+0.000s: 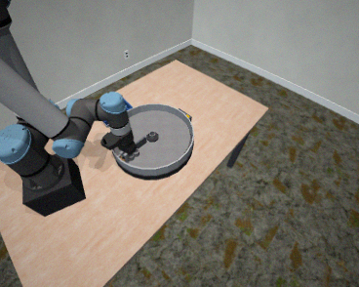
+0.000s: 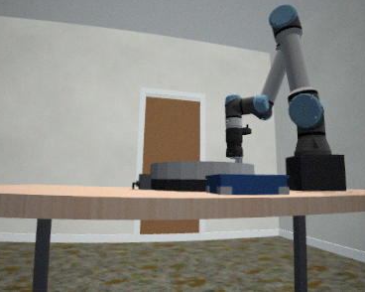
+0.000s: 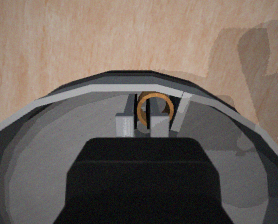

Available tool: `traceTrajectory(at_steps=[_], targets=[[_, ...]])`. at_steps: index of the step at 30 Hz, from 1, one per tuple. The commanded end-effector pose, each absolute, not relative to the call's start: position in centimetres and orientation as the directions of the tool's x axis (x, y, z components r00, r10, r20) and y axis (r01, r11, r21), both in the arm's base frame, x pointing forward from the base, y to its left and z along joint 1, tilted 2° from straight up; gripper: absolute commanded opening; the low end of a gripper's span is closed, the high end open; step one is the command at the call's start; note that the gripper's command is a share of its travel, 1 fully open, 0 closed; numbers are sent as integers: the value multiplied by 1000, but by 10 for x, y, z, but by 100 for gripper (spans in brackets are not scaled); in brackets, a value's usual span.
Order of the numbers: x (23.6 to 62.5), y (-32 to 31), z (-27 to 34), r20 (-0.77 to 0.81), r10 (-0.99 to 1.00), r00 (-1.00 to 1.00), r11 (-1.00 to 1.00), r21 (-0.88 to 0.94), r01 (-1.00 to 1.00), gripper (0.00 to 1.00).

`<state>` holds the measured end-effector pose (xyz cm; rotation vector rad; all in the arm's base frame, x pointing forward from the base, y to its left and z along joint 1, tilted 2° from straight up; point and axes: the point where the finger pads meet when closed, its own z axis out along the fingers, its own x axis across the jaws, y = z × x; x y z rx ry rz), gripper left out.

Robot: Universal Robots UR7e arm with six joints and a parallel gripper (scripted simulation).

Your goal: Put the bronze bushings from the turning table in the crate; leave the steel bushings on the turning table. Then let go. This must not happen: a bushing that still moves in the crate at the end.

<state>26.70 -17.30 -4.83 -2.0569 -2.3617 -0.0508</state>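
Observation:
The turning table is a round grey tray with a raised wall. My gripper is shut on a bronze bushing near the wall on the arm's side. In the wrist view one finger stands inside its ring and the other outside, with the ring's wall between them. Small grey ring shapes, apparently steel bushings, lie beside the fingers; their number is unclear. The blue crate stands beside the turning table; its inside is hidden.
A round hub stands at the middle of the tray, with a bar running from near the hub to the gripper's area. A small dark and yellow device sits outside the tray's far wall. The arm's black base stands on the wooden table.

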Motion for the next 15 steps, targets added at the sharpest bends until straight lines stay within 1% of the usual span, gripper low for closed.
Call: traceTrajectory(at_steps=[1, 15], targets=[[267, -174, -42, 27, 990, -138, 137, 19, 990, 0], [267, -174, -39, 27, 990, -138, 137, 19, 990, 0]])
